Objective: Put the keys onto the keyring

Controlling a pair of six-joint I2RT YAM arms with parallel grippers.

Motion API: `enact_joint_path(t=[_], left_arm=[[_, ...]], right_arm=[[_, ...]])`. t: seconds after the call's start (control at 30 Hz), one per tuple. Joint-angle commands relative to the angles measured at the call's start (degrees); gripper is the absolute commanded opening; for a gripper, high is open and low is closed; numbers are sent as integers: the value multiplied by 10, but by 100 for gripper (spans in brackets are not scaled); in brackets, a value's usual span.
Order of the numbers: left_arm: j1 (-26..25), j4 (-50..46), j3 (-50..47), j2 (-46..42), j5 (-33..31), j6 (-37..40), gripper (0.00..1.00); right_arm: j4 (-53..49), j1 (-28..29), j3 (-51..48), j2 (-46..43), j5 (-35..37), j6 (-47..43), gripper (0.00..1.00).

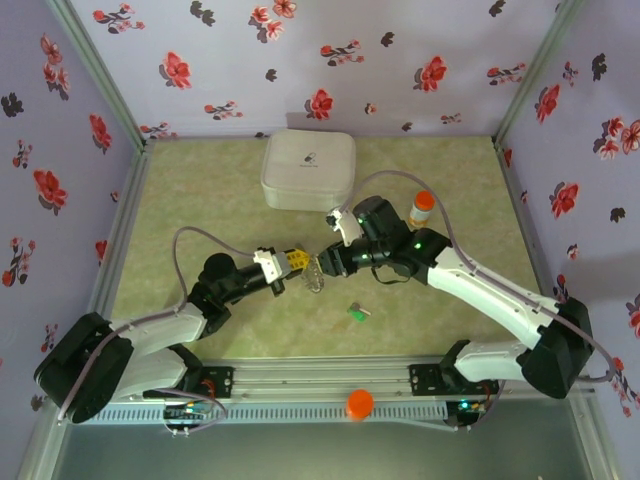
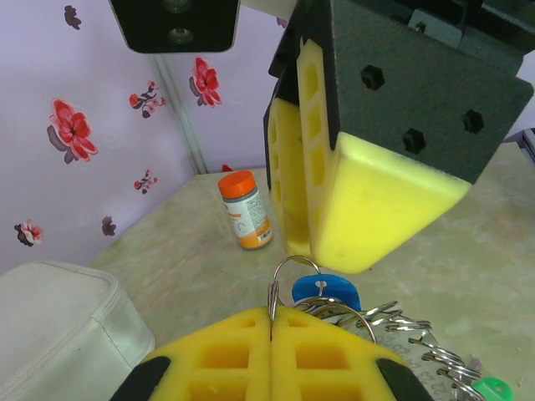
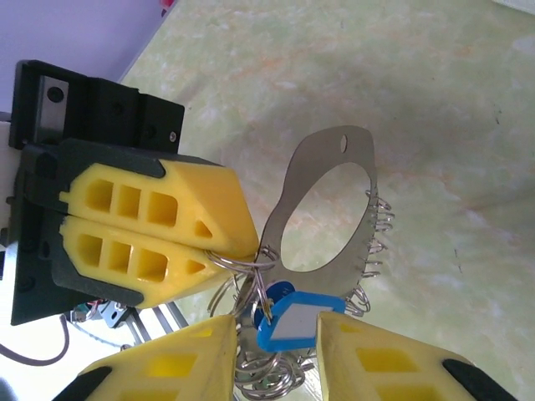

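Note:
The keyring is a grey oval plate with several wire rings along its edge, hanging between my two grippers. My left gripper is shut on one of its wire rings. That same pinch is on the left in the right wrist view, under the left fingers. The blue-tagged key hangs on that ring, between the spread fingers of my right gripper, with a gap only on its left side in the right wrist view. The blue head sits just beyond the left fingertips. The green key lies on the table near the front.
A white rounded case stands at the back. An orange-capped bottle is behind the right arm and shows as a bottle beyond the grippers. An orange knob sits on the front rail. Flowered walls close three sides.

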Motion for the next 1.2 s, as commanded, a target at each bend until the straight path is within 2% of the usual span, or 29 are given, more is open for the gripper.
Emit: enact_joint_path(t=[0.0, 0.23, 0.43, 0.8, 0.93, 1.0, 1.07, 1.17], left_arm=[[3, 35, 21, -1, 8, 5, 0], [4, 33, 22, -4, 9, 12, 0], [4, 33, 22, -7, 9, 15, 0], [3, 12, 27, -35, 30, 9, 0], [0, 14, 31, -33, 32, 7, 0], [-2, 19, 32, -30, 32, 4, 0], [-2, 26, 30, -26, 32, 0, 0], [-2, 29, 27, -19, 32, -6, 0]], right_arm=[[24, -2, 18, 8, -14, 7, 29], [21, -2, 21, 18, -16, 4, 24], [25, -7, 17, 16, -15, 12, 10], [10, -26, 9, 44, -21, 20, 7], [4, -26, 12, 55, -17, 11, 13], [5, -26, 11, 48, -15, 7, 20], [6, -29, 7, 31, -6, -4, 33], [19, -33, -10, -7, 19, -37, 41]])
